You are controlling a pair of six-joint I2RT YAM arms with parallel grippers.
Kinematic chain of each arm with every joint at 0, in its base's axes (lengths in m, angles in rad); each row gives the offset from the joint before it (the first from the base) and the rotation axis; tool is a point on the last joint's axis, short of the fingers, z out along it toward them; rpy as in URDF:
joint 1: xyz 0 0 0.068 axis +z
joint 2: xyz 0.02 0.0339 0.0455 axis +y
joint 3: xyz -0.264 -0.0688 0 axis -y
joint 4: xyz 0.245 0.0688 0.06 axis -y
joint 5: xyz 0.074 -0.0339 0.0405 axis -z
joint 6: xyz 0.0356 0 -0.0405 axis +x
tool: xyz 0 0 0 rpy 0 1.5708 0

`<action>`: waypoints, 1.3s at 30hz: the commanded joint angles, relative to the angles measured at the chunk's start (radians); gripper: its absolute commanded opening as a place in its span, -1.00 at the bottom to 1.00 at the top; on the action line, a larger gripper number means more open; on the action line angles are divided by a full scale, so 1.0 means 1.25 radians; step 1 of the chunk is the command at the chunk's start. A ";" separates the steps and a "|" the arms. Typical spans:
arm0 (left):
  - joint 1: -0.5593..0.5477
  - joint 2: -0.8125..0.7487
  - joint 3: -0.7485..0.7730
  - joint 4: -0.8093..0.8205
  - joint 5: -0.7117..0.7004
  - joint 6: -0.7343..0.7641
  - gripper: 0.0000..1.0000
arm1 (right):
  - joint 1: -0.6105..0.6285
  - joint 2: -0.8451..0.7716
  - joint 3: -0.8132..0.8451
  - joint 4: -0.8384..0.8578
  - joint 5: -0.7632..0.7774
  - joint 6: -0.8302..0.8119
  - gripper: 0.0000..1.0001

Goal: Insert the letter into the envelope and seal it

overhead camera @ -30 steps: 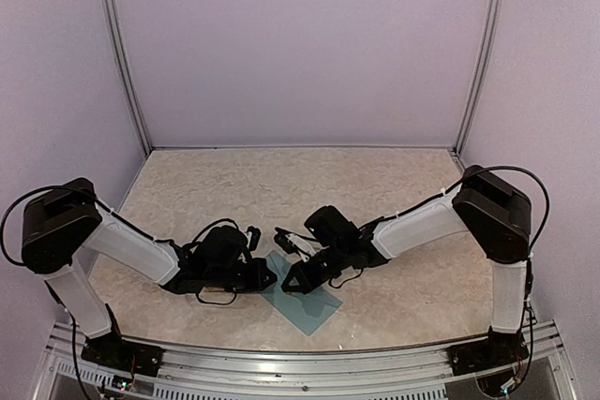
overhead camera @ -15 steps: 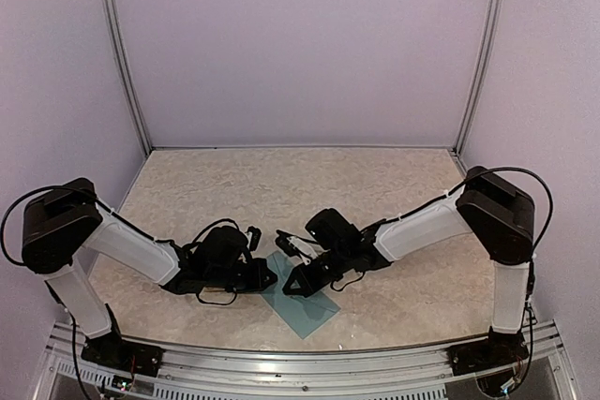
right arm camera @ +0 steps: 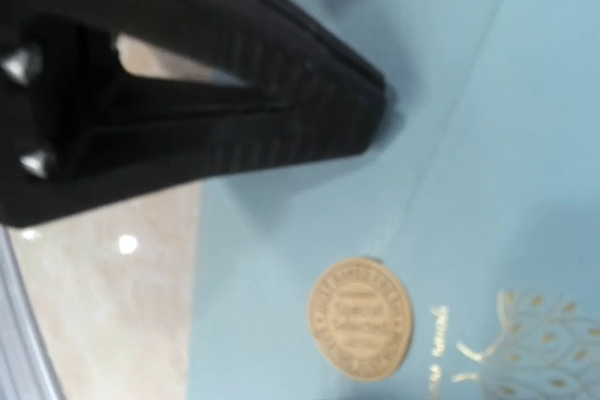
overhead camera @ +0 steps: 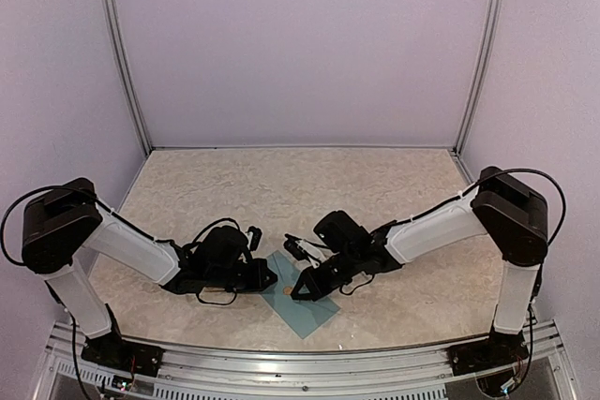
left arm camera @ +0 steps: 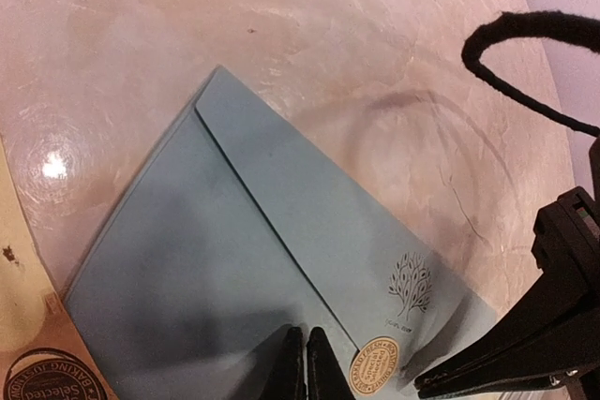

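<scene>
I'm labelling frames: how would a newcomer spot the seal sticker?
Near the table's front edge, a teal envelope lies under the left gripper and right gripper. On it, beside a gold tree print, sits a round tan sticker, the only disc on the blue paper.

**Pale Lilac Booth, Marbled Tabletop**

A beige, marble-patterned tabletop sits inside a three-sided booth. The back wall and the side walls are plain pale lilac. Slim metal uprights stand at the two back corners. An aluminium rail runs along the near edge. A soft glare spot shines on the tabletop.
</scene>
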 commanded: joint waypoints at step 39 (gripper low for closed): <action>-0.031 -0.031 -0.011 -0.146 -0.024 0.016 -0.92 | -0.025 0.118 0.107 -0.055 -0.068 0.045 -1.00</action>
